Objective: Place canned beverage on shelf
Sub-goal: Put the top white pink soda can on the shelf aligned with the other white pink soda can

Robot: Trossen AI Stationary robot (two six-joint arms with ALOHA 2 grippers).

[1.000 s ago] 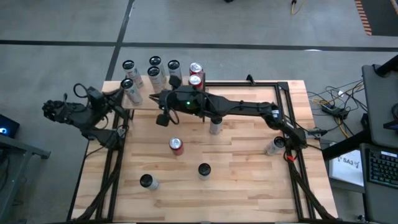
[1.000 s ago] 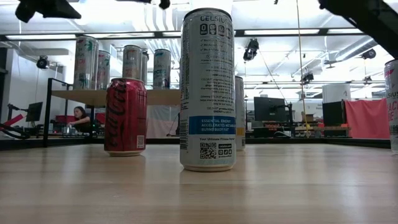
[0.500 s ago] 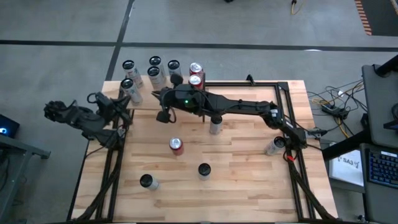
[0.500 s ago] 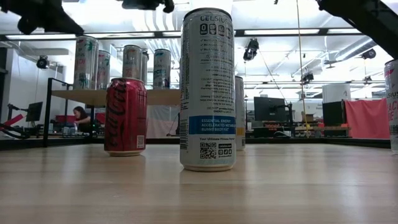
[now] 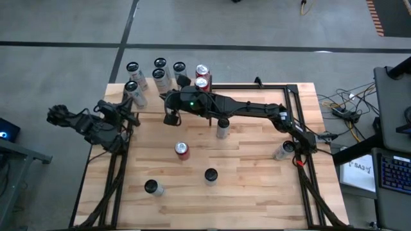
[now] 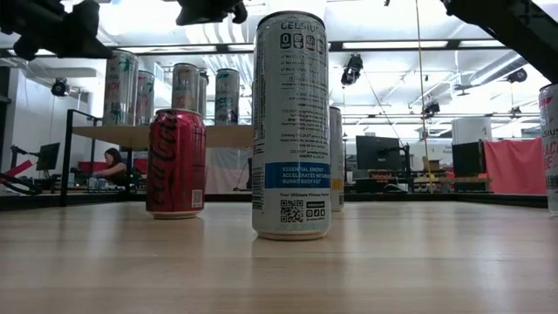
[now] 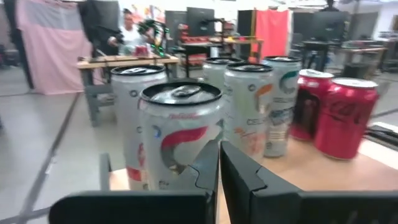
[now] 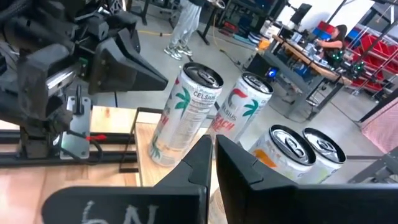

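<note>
Overhead, both pincers pressed together, right pincer (image 5: 171, 118) beside the shelf (image 5: 168, 96).

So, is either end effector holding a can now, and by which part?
Nothing is held. The left end effector and the right end effector are both shut on nothing, near the shelf.

Pale butcher-block wood table (image 5: 244, 167): smooth, satin sheen. Glossy red aluminium can (image 6: 175, 163); tall white printed aluminium can (image 6: 291, 125), slick. Small pale wood-plank shelf (image 6: 174, 136) on thin matt black metal posts. Matt black plastic fingers (image 7: 239, 177).
</note>
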